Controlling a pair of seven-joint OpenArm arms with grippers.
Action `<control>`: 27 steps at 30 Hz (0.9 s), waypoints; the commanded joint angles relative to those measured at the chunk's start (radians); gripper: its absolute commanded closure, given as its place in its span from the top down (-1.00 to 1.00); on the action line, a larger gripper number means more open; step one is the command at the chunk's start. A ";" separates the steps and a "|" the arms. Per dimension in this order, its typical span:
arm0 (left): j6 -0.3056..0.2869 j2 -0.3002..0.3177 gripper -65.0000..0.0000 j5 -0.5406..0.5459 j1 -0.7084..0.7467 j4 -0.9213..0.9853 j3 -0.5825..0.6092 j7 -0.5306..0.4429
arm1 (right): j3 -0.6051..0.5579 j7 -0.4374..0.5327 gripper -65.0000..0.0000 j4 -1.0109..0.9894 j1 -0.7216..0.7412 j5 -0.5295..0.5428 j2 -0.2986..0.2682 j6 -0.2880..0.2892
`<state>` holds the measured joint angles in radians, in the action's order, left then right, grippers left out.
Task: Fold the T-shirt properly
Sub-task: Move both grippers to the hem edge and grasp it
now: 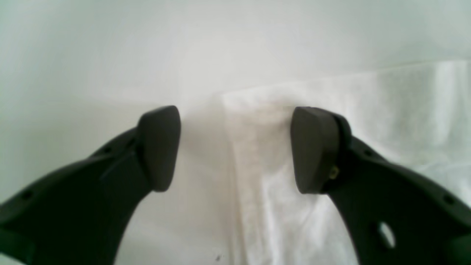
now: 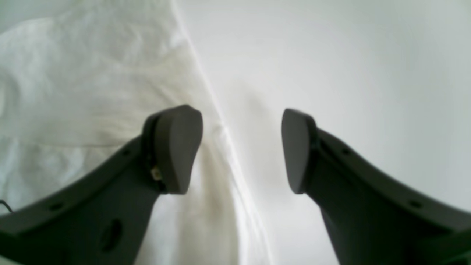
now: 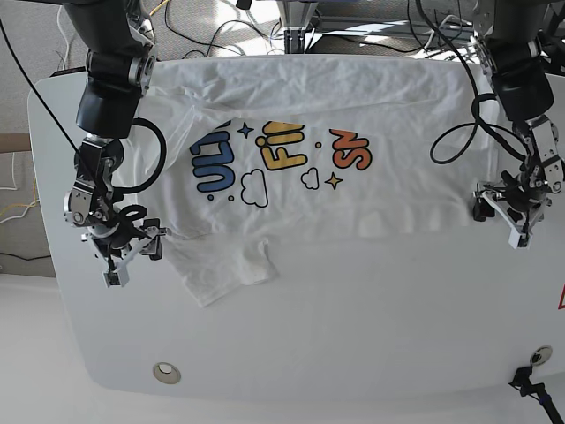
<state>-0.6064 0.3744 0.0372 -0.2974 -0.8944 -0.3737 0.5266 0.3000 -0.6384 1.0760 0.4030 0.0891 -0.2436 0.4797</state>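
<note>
Garment: the white short-sleeved cotton T-shirt [image 3: 300,168] with blue, yellow and orange-red bubble letters lies spread print-up across the far half of the white rounded surface [image 3: 353,336], one sleeve trailing toward the near edge on the base view's left.

Left pincer: the left pincer [image 1: 235,149] stands wide, holding nothing; its dark pads straddle a straight cloth edge, one pad over fabric, the other over bare surface. In the base view it sits at the shirt's right-hand side.

Right pincer: the right pincer [image 2: 241,149] is likewise spread wide and empty, its two pads either side of the shirt's edge, near the trailing sleeve.

Why so placed: both pincers look lined up to close on opposite side edges at once, so that the cloth could be lifted evenly for a fold. That is a judgement only.

Around: cables [image 3: 203,22] lie beyond the far edge; a round metal fitting [image 3: 164,372] sits in the near part of the surface.

In the way: nothing lies on the shirt; the wrinkled sleeve may bunch when carried over.
</note>
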 commanded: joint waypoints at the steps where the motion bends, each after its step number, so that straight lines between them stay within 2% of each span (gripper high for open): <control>1: -0.014 0.004 0.15 -0.004 -0.013 -0.010 0.020 0.016 | 0.003 0.022 0.11 0.016 0.030 0.016 -0.013 0.007; 5: -0.014 0.004 -0.33 -0.004 -0.013 -0.010 0.023 0.016 | 0.003 0.024 0.12 0.016 0.033 0.016 -0.013 0.009; 9: -0.014 0.004 -0.56 -0.004 -0.013 -0.012 0.025 0.016 | 0.001 0.025 0.13 -0.036 0.069 0.018 -0.012 0.009; 15: -0.014 0.004 -0.59 -0.004 -0.012 -0.016 0.025 0.016 | 0.001 0.157 0.13 -0.247 0.156 0.016 -0.007 0.003; 19: -0.014 0.004 -0.59 -0.004 -0.003 -0.062 0.025 0.016 | 0.001 0.208 0.13 -0.368 0.198 0.016 -0.006 0.003; 21: -0.014 0.004 -0.59 -0.004 -0.003 -0.062 0.025 0.016 | 0.001 0.216 0.13 -0.377 0.196 0.018 -0.003 0.003; 27: -0.014 0.005 -0.59 -0.004 -0.003 -0.062 0.025 0.016 | 0.000 0.216 0.13 -0.376 0.193 0.010 0.065 0.003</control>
<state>-0.6186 0.3622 0.0376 -0.2825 -0.9421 -0.3485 0.5335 0.3004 -0.4351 0.6853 0.5648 0.0860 -0.1810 0.4725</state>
